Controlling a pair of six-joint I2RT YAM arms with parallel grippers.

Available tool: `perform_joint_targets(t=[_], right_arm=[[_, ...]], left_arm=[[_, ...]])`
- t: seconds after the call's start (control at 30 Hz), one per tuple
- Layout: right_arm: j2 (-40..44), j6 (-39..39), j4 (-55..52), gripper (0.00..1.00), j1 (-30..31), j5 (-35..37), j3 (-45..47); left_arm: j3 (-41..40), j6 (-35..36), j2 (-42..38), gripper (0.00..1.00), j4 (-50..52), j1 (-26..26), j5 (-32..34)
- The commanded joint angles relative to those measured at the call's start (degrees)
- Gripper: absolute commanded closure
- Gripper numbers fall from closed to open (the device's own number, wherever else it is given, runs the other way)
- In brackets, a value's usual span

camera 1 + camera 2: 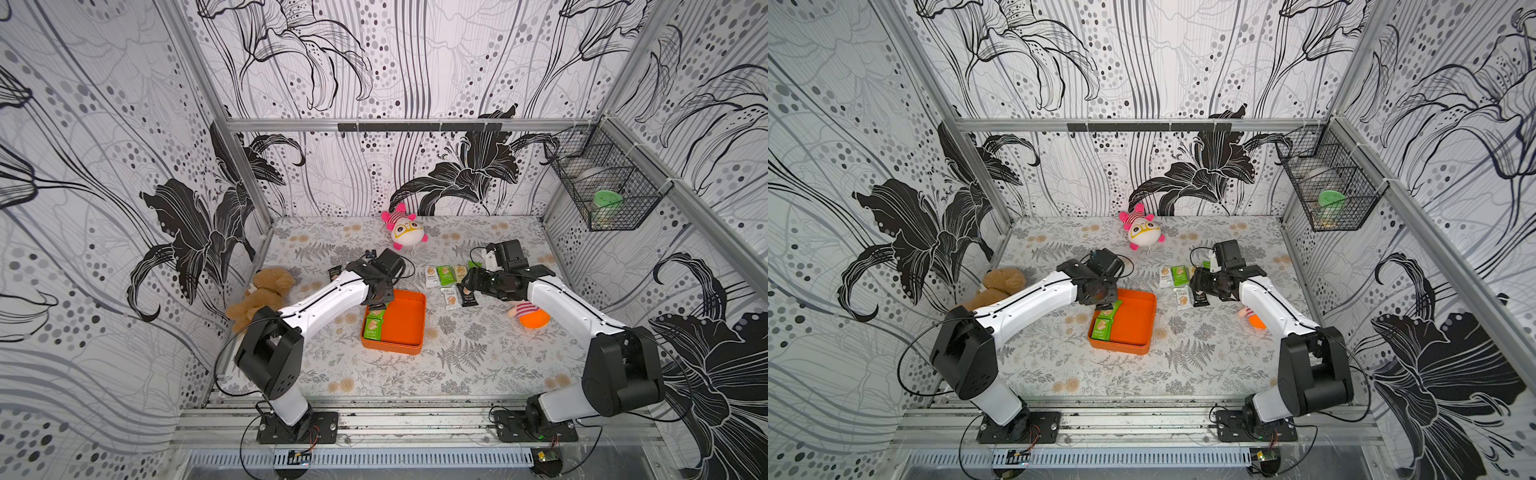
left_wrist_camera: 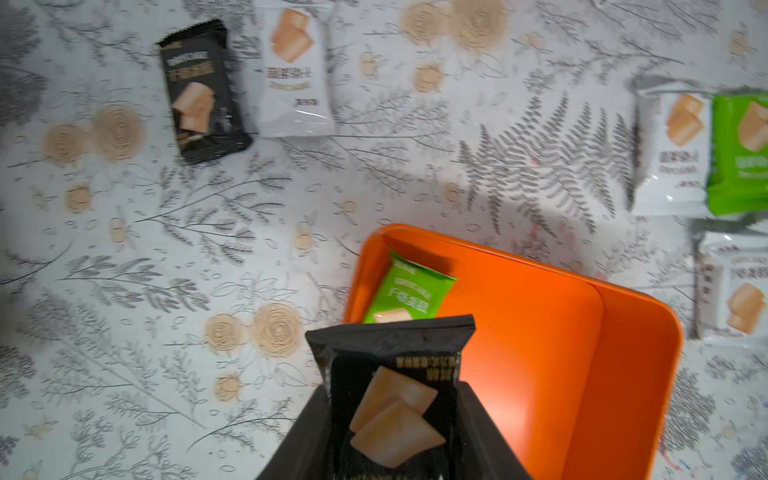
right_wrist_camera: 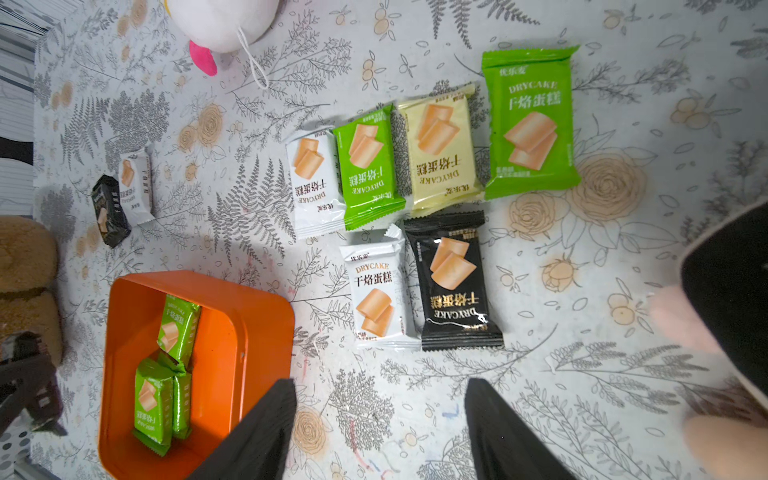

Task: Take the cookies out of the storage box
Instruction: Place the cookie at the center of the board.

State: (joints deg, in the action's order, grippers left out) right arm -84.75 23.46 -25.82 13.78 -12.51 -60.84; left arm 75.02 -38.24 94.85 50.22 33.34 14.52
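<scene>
Cookies lie partly in the storage box [image 1: 409, 328] and partly on the desk [image 1: 478, 374]. The orange box sits near the desk's middle. The green packets [image 3: 153, 399] in it lie along its left wall, with their long axes running roughly front to back; the right wrist view shows three. The left jaws are pinching a black cookie packet [image 2: 395, 395] across its width above the box's far left corner. Its long axis is in line with the jaws and its crimped end points out past them. To the right of the box, a row of four packets [image 3: 432, 149] (white, green, pale yellow, green) lies side by side, long axes front to back. A white packet [image 3: 378, 291] and a second black packet [image 3: 455, 282] lie just in front of that row. A third black packet [image 2: 201, 91] and another white one [image 2: 295, 75] lie together beyond the box on the left. The right jaws are spread with nothing between them, above the desk near the front pair.
</scene>
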Motion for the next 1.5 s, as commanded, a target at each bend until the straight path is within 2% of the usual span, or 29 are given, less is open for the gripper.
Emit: perform_joint_targets(t=[0.0,0.23,0.37,0.73,1.1,1.23,1.47], right_arm=[[-1.07,1.3,0.78,0.3,-0.27,-0.55,-1.92],[-2.46,1.72,0.52,0.3,-0.29,0.77,-2.66],[-3.81,1.67,-0.76,0.3,-0.29,1.64,-4.52],[-6.47,2.11,-3.68,0.3,-0.25,4.13,-9.79],[-8.37,1.75,-5.51,0.3,-0.27,4.53,-11.91],[-8.25,1.26,-5.73,0.3,-0.32,4.69,-11.95],[-6.52,0.91,-4.86,0.3,-0.29,4.79,-10.07]], left_arm=[[-1.74,3.49,-1.97,0.6,-0.18,-3.63,1.59],[-3.18,9.86,0.2,0.6,-4.52,-10.87,0.41],[-2.44,12.6,4.17,0.6,-7.43,-11.85,1.3],[-1.73,17.18,13.84,0.6,-14.73,-14.44,-2.45],[-0.05,17.06,18.07,0.6,-16.46,-14.42,-5.41],[-0.05,17.04,17.78,0.5,-15.9,-14.45,-5.32],[-0.06,15.54,13.25,0.41,-13.46,-14.34,-4.24]])
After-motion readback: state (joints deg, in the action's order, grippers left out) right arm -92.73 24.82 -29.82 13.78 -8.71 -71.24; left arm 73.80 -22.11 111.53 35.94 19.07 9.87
